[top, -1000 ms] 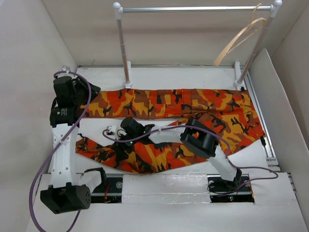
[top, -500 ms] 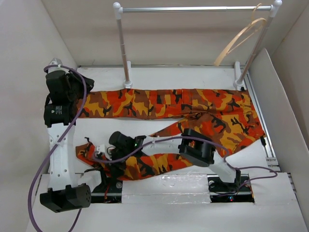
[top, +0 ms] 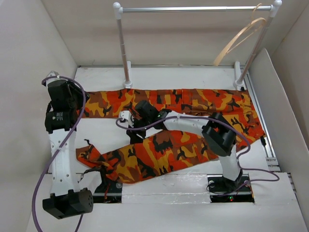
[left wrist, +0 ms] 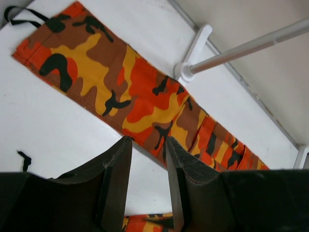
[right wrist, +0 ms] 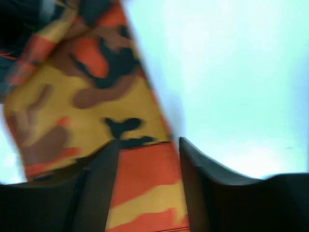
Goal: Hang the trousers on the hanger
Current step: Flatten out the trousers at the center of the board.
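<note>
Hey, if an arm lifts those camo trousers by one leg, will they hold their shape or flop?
Likely floppy: the trousers lie flat with creases and a crumpled near cuff, so a lifted leg should sag and drape. Probably light, thin cloth, easy to drag across the smooth table rather than roll or tip.

Soft matt printed cloth trousers (top: 164, 150), smooth pale wood hanger (top: 231, 43) upper right, bright metal rail (top: 193, 8), matt white table (top: 193, 77)

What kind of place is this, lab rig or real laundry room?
Likely a lab test cell: plain white walls box in a white table, with a small clothes rail, a hanger and trousers laid flat.
</note>
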Controlling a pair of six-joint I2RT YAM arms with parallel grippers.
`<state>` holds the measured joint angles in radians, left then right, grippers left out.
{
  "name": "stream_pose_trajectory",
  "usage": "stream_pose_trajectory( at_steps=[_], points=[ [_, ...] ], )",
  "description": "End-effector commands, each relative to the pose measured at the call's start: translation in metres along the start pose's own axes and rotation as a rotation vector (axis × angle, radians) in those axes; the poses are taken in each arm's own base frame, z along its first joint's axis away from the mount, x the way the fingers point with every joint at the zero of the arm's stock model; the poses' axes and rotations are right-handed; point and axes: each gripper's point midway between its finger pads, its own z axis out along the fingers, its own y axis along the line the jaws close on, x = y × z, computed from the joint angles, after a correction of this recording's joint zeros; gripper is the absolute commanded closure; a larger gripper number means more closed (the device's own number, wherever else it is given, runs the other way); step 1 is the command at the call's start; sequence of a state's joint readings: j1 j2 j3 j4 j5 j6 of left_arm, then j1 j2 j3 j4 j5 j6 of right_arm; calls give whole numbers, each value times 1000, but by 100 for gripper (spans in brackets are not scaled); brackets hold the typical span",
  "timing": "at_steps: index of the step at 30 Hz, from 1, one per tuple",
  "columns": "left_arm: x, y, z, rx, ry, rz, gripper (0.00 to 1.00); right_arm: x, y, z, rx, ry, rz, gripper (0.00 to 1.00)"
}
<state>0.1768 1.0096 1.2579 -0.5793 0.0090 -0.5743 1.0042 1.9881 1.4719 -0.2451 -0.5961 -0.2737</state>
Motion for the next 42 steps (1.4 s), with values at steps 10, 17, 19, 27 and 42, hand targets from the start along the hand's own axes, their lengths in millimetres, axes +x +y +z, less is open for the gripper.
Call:
stream_pose_trajectory(
  at_steps=[10,17,19,27,42],
  points=[
    [27,6,3,35,75,28,69,66,-13,49,-152,145,26,61],
    [33,5,12,46,95,38,69,54,-41,31,-152,52,101,100],
    [38,9,18,36,113,54,69,38,-65,12,-99,-7,114,100],
    [69,11,37,30,235,111,69,-12,-163,-59,172,-229,222,100],
    [155,96,60,-258,420,70,76,-62,-120,-97,187,-332,168,81]
  ],
)
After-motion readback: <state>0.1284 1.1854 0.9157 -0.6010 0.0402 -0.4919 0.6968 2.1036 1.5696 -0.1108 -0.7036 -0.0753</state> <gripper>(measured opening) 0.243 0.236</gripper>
